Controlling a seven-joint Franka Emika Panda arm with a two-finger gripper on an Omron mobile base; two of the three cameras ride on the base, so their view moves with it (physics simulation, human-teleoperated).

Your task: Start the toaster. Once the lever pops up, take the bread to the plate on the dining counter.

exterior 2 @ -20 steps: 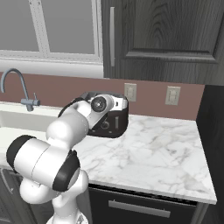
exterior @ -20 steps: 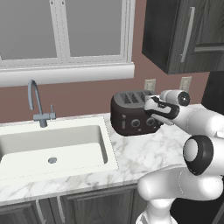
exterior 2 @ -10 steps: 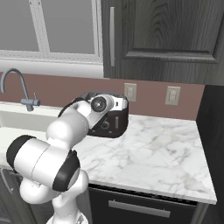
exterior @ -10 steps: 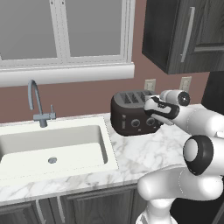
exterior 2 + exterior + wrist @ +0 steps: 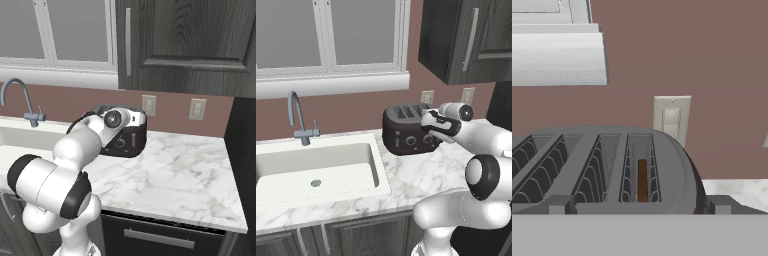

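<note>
Here, left base view: the toaster (image 5: 406,131), a dark glossy rounded box with slotted top and two silver-rimmed knobs on its front, stands at the back edge of the veined white marble worktop (image 5: 421,172), just right of the matte cream sink (image 5: 316,172). A curved grey tap (image 5: 298,117) rises behind the sink at the worktop's back edge. The gripper (image 5: 431,131) sits at the toaster's right end, touching or just beside it; how wide it stands cannot be told from this side.

Right base view: the white arm's wrist hides much of the toaster (image 5: 131,141); the toaster's shiny dark end faces the bare stretch of marble worktop (image 5: 175,172). Two pale wall sockets (image 5: 148,105) are set in the brown wall above the back edge.

Hand view: ribbed wire guards line the toaster's (image 5: 612,170) four slots. The bread (image 5: 642,180), a thin brown slice seen edge-on, stands sunk in the rightmost slot. Both dark blocky fingertips (image 5: 719,204) stand wide apart at the toaster's near rim, holding nothing.
</note>
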